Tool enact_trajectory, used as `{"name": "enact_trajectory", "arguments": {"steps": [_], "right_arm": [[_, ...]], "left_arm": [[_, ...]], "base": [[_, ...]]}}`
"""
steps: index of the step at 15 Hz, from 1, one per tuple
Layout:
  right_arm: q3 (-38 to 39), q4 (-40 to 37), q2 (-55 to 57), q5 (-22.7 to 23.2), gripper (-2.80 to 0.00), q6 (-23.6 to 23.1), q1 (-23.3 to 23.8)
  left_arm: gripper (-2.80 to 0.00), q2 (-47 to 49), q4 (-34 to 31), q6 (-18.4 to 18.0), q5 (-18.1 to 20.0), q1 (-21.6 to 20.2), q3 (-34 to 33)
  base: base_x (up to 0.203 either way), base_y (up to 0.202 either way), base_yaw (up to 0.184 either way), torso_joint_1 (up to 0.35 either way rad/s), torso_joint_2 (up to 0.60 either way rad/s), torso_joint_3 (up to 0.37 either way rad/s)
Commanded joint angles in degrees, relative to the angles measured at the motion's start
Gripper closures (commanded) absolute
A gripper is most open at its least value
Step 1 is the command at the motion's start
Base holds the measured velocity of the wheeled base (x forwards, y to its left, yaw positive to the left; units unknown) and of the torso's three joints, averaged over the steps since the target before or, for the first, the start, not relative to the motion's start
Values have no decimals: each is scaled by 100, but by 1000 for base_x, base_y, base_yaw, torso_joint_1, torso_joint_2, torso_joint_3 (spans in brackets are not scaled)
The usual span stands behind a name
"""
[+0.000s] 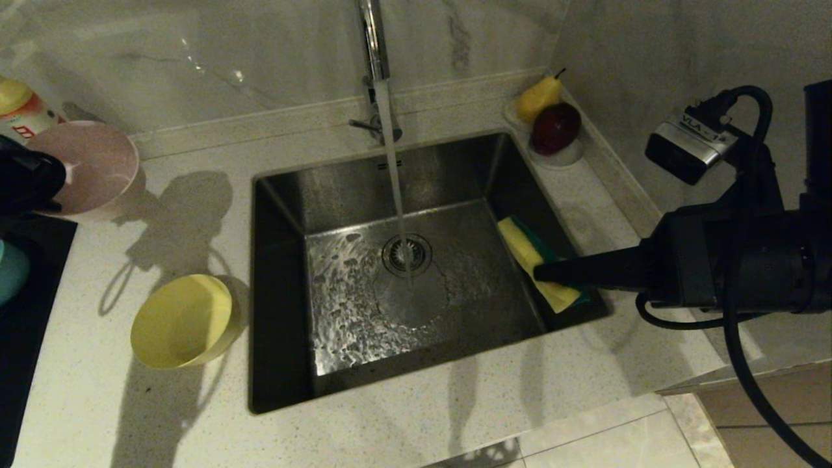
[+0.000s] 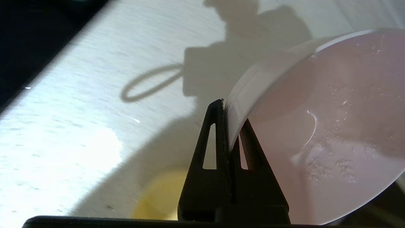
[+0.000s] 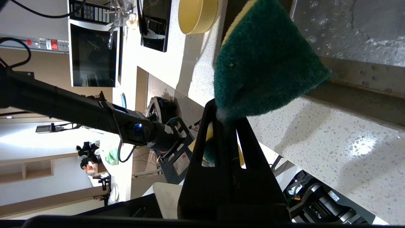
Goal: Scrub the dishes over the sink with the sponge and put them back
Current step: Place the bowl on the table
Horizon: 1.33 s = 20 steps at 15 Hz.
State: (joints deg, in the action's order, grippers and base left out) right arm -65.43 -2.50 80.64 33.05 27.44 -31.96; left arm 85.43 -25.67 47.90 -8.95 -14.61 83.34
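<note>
Both hands clamped: left hand [image 2: 229, 126] on pink bowl [image 2: 319, 126], right hand [image 3: 226, 114] on sponge [image 3: 265, 60]

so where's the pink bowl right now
In the head view the pink bowl is at far left above the counter, tilted, its rim pinched by the left gripper, behind the yellow bowl.

We see a white dish [image 1: 564, 156] holding a yellow pear [image 1: 537, 97] and a dark red apple [image 1: 556, 127] on the countertop [image 1: 455, 416]. A red-labelled bottle [image 1: 19, 110] with a yellow cap stands at the far left corner.
</note>
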Motion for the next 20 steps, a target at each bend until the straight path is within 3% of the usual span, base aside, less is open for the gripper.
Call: {"name": "enact_trajectory", "arguments": {"steps": [1,9,16,17,20], "right_arm": [[4,4,31,17,0,7,-3],[33,4,22,17,0,7,-3],[74,13,4,17,0,7,-3],[74,13,-12,17,0,7,-3],[92,30,8,17,0,7,-3]], "left_arm": [[0,366,-28,102,239,-697,-110],[0,1514,44,404,437,-1485,-458],[0,1672,150,396,927,-1571,-445],[-280,1679,158,395,931,-1580,-417],[-280,1574,158,404,1046,-1715,-282]], "base": [[0,0,0,0,0,0],[0,0,0,0,0,0],[0,0,0,0,0,0],[0,0,0,0,0,0],[0,0,0,0,0,0]]}}
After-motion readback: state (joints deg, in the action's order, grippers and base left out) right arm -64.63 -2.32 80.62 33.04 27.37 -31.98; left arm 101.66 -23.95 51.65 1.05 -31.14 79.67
